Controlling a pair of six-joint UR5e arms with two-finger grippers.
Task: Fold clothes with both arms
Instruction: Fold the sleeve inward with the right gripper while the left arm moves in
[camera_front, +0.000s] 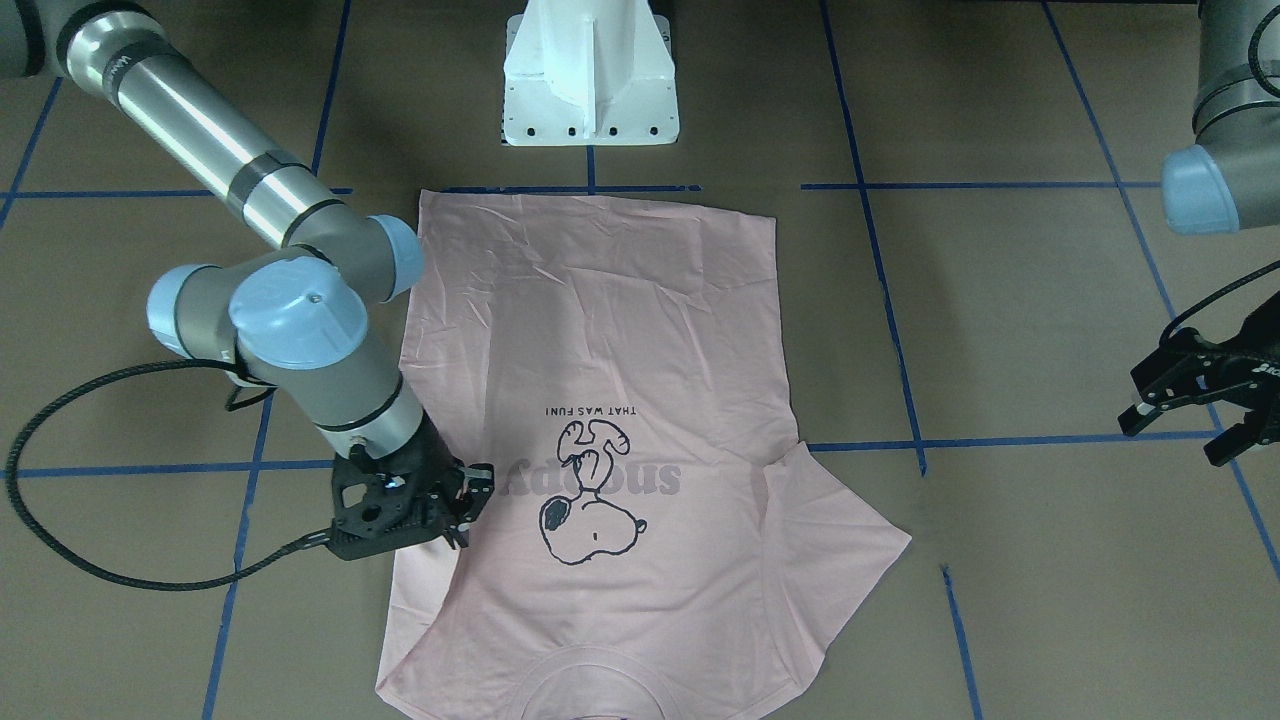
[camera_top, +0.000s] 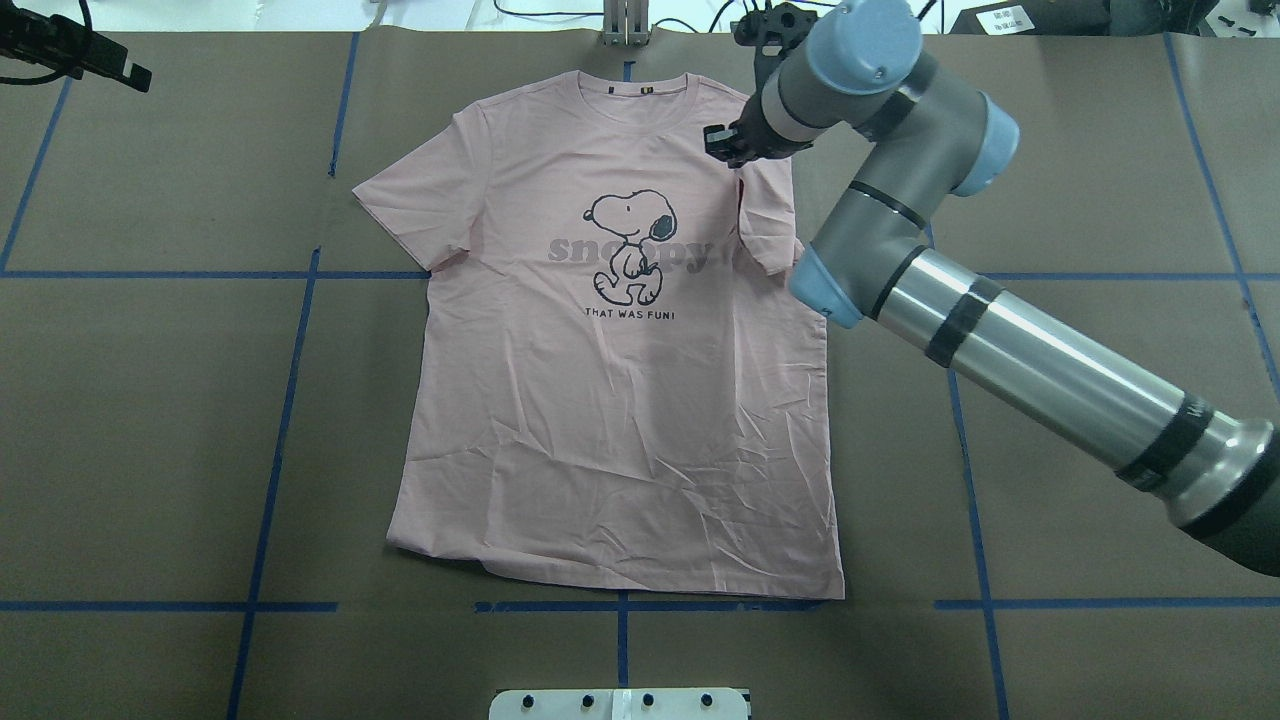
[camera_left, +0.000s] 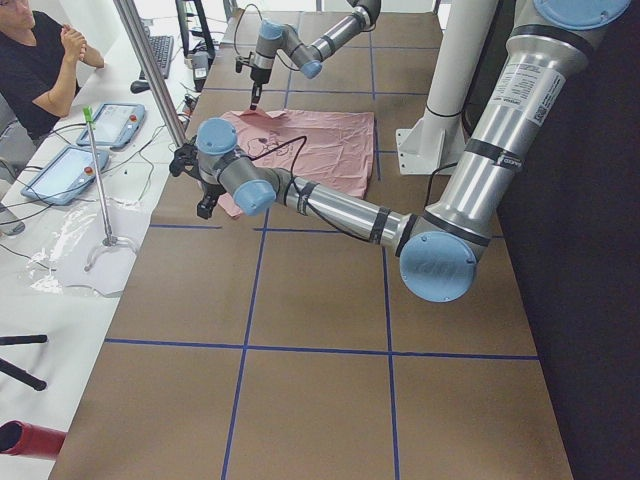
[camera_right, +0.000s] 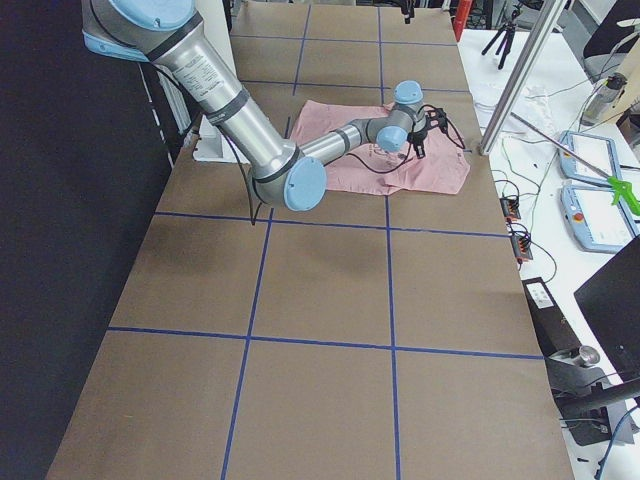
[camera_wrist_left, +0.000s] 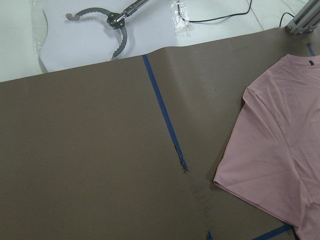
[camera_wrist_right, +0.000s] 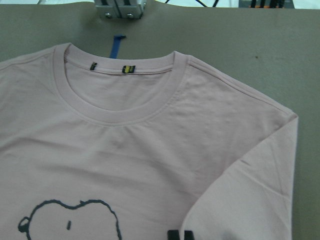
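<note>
The pale pink T-shirt (camera_top: 620, 420) lies flat, print up, collar on the far side from the robot; it also shows in the front view (camera_front: 600, 330). The sleeve on my right arm's side (camera_top: 765, 225) is folded in over the body. My right gripper (camera_top: 722, 142) is low over that shoulder. In the right wrist view its fingertips (camera_wrist_right: 173, 235) are close together at the folded sleeve's corner, shut on the cloth. My left gripper (camera_front: 1170, 435) is open and empty, off the shirt beyond the flat left sleeve (camera_wrist_left: 265, 150).
The white pedestal base (camera_front: 590, 90) stands at the hem end of the shirt. Blue tape lines (camera_top: 290, 380) grid the brown table. A white side table holds tablets (camera_left: 110, 125) and a grabber tool (camera_wrist_left: 112, 22); a person (camera_left: 40, 60) sits there.
</note>
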